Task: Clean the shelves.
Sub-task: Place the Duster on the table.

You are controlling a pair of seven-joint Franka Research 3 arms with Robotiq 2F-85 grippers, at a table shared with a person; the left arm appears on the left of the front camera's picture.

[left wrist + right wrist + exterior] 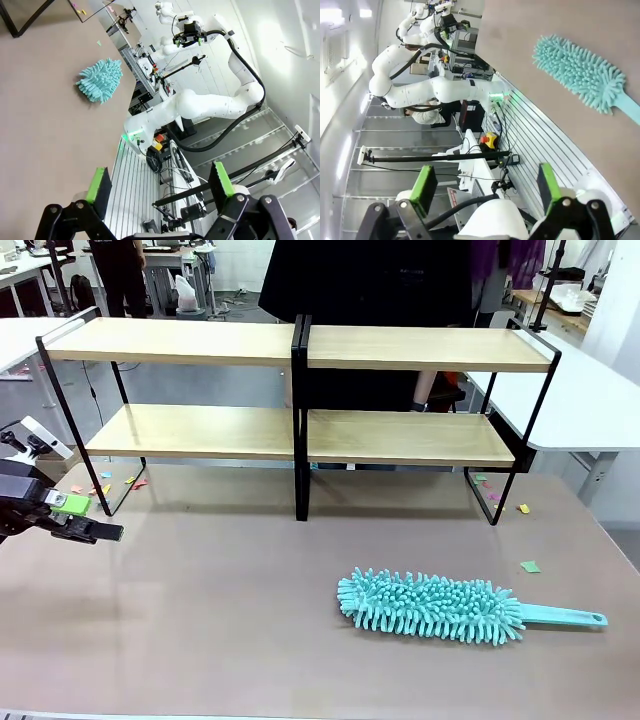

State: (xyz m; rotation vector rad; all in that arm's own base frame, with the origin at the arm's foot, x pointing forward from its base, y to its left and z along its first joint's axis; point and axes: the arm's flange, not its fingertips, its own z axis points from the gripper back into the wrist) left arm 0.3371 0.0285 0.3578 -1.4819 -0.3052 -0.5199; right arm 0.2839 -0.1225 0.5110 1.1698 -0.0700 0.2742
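One shelves (pixel 300 430) rack, four boards; one teal duster (pixel 432 606); scattered paper scraps (pixel 529 566).

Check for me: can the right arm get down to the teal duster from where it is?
Probably yes: the duster lies alone on bare table, clear of the shelves, and the right gripper is open and empty.

Duster (pixel 430 606) before the shelves (pixel 300 348), right

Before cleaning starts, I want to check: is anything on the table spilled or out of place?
Yes. Small coloured paper scraps lie scattered on the table near both ends of the shelves. The teal duster lies flat, unused.
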